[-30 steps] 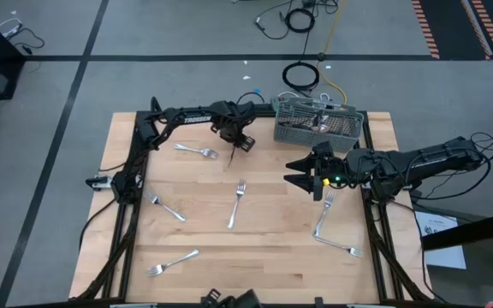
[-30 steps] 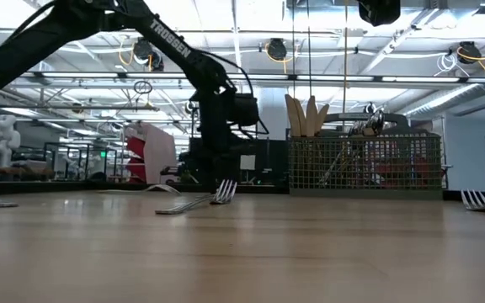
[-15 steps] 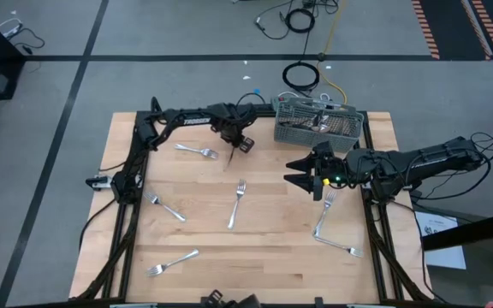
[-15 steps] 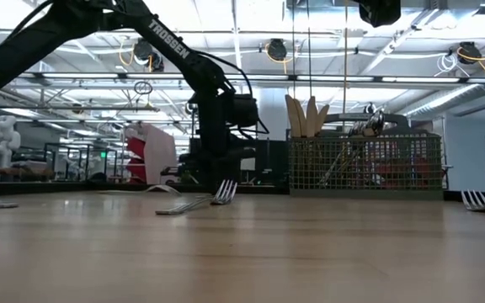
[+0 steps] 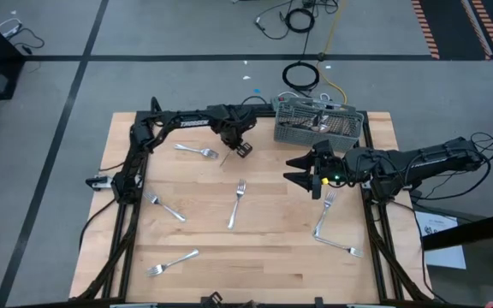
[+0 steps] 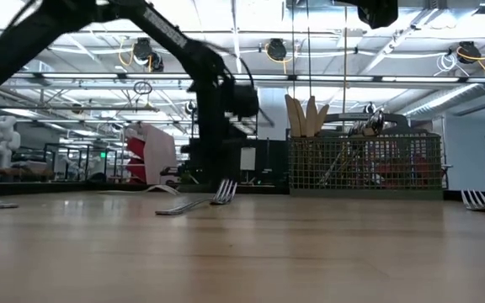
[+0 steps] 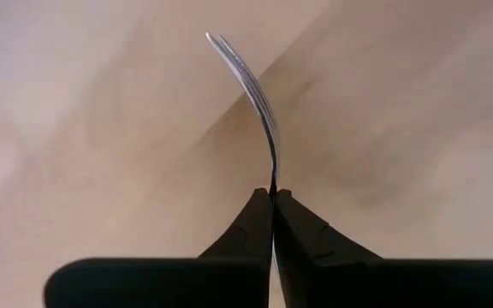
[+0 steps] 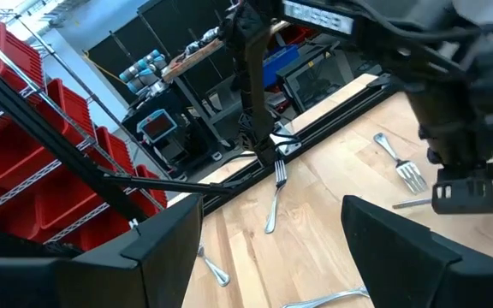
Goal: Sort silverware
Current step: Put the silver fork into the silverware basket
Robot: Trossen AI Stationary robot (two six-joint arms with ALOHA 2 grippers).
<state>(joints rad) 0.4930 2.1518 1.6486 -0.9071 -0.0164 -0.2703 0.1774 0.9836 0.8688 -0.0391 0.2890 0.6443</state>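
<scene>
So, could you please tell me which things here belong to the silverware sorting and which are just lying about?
Part of the job:
- fork pinched in the left gripper
- loose forks on the table
- caddy with sorted cutlery
- right gripper, fingers open, waiting

Just lying about:
- cables on the floor
- paper sheet beside the table

The caddy [image 5: 319, 124] sits at the table's [image 5: 264, 265] far edge; 6 forks lie scattered before it, 1 [image 5: 236, 204] near the middle.
</scene>
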